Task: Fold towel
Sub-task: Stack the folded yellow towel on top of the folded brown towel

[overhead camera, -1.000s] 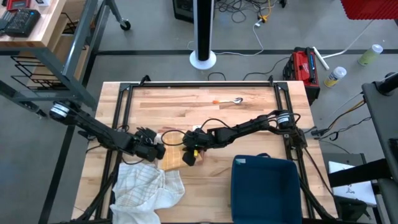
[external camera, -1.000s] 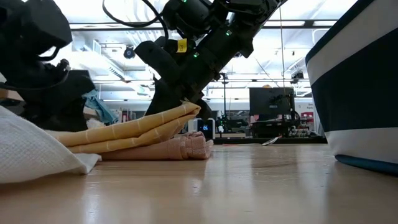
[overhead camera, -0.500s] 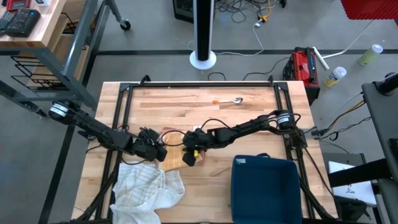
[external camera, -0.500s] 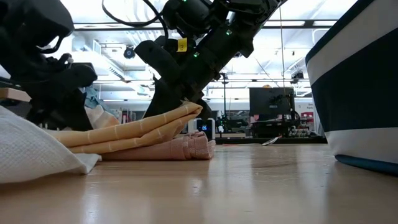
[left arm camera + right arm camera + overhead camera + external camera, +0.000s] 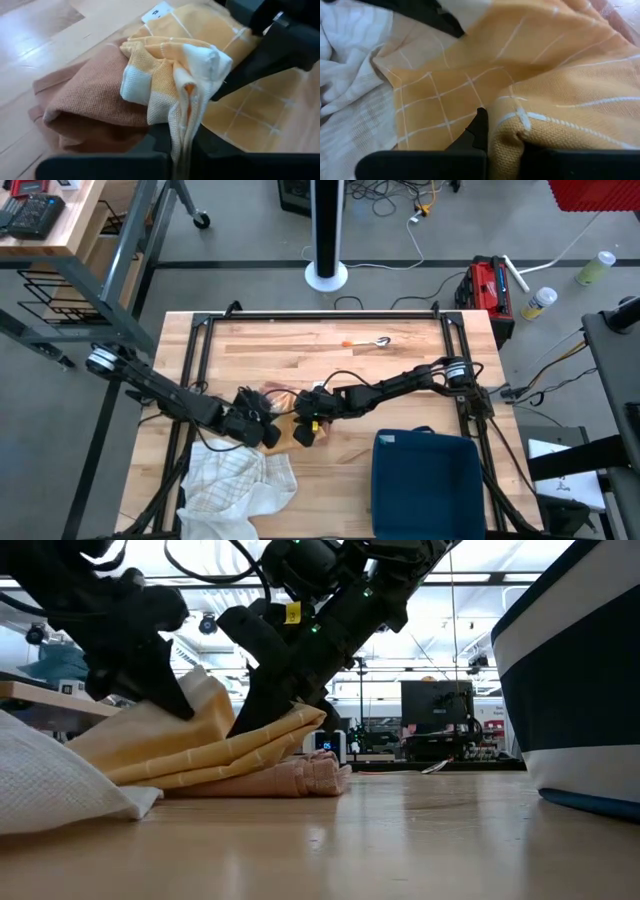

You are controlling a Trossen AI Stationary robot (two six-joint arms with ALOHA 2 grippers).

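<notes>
Seen from above, near frame centre: yellow towel [image 5: 285,430] almost buried under the left gripper [image 5: 262,429] and right gripper [image 5: 303,430], only a sliver showing. Shown far better at table height: yellow towel [image 5: 200,745] lying in layers on a pink cloth [image 5: 290,778], one corner hauled up at left. Confirmed in the left wrist view: left gripper [image 5: 184,141] pinching a bunched fold of the towel [image 5: 175,70]. In the right wrist view, right gripper [image 5: 502,137] clamped on a thick hem [image 5: 560,120]. Half a second back, left gripper sat lower, corner flat. White cloth [image 5: 238,485] crowding the lower left; blue bin [image 5: 428,485] lower right; bare table [image 5: 300,345] toward the top.
</notes>
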